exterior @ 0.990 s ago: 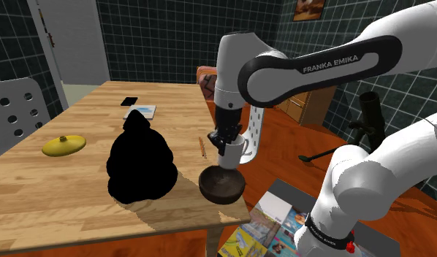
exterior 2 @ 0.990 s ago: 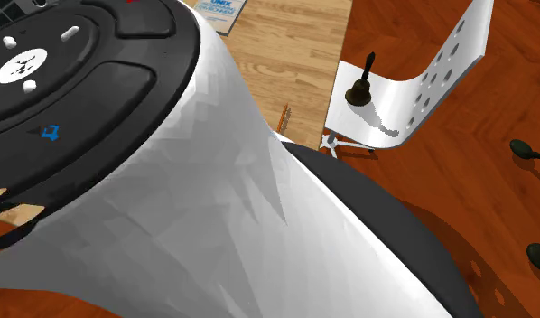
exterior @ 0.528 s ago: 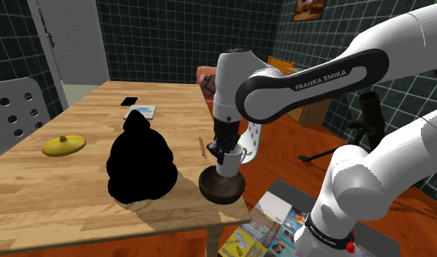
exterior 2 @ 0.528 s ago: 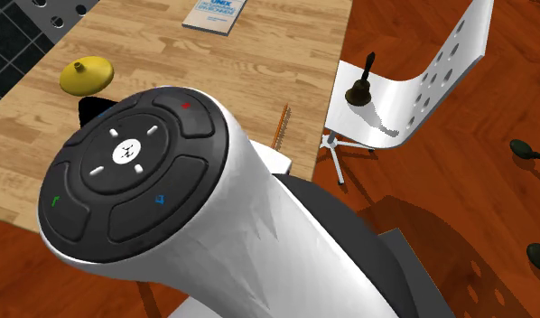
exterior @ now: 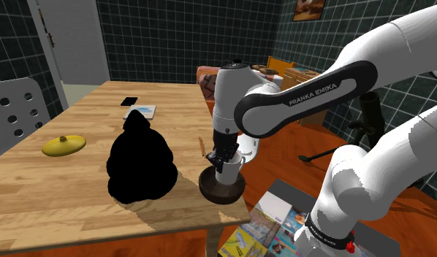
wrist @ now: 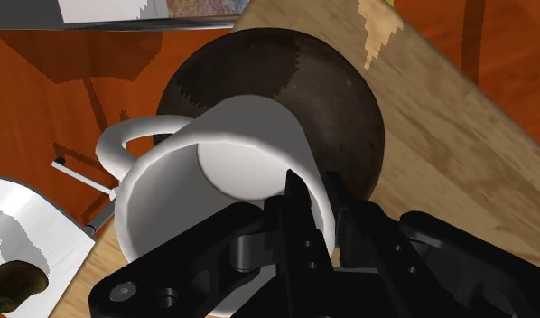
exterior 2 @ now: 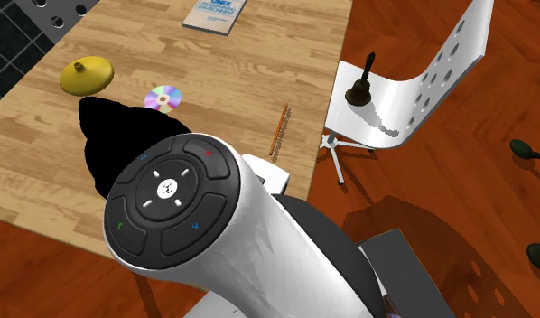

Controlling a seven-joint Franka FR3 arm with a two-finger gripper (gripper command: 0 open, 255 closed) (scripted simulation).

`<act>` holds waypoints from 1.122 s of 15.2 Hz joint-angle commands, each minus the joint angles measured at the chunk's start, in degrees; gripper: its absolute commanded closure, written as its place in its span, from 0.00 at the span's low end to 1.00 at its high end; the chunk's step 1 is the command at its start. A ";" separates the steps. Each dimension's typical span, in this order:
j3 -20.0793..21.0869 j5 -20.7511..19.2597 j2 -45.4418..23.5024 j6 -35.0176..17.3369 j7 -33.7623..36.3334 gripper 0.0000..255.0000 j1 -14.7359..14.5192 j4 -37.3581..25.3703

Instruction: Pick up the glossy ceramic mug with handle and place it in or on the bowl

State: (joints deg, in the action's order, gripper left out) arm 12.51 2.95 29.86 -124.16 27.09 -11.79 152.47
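A white mug [exterior: 229, 169] with a handle hangs upright just inside the dark brown bowl [exterior: 220, 188], which stands at the near corner of the wooden table [exterior: 78, 197]. My black gripper [exterior: 222, 154] is shut on the mug from above. In the wrist view the mug [wrist: 225, 167] is clasped by its rim, one finger inside and one outside, at my gripper [wrist: 313, 210]. The bowl [wrist: 336, 95] lies right beneath it, and the handle points away from the bowl's middle. Whether the mug's base touches the bowl is hidden.
A tall black shape [exterior: 140, 162] stands beside the bowl, with a disc [exterior 2: 163, 97] behind it. A pencil [exterior: 202, 147], a yellow lidded dish [exterior: 63, 144], a book [exterior: 140, 112] and a phone [exterior: 129, 101] also lie on the table. A white chair [exterior 2: 413, 77] carries a bell [exterior 2: 360, 88]. Magazines [exterior: 272, 223] lie on the floor.
My gripper has come down with the mug, from above the bowl to inside its rim. The arm's elbow has lowered and swung a little towards the shoulder view's left.
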 commanded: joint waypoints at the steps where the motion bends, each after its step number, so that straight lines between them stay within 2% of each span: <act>1: -0.01 -0.02 -0.06 -0.21 -0.02 1.00 0.02 0.11; 6: -0.01 -0.02 -0.06 -0.21 -0.02 1.00 0.02 0.11; 7: -0.01 -0.02 -0.06 -0.21 -0.02 0.00 0.02 0.11; 12: -0.01 -0.02 -0.06 -0.21 -0.02 0.00 0.02 0.12; 16: -0.57 0.10 3.23 8.23 -0.28 0.00 -0.23 -5.06; 17: -0.57 0.10 3.23 8.23 -0.28 0.00 -0.23 -5.06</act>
State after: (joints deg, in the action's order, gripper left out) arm 11.89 2.95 32.57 -117.15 26.69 -11.89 148.03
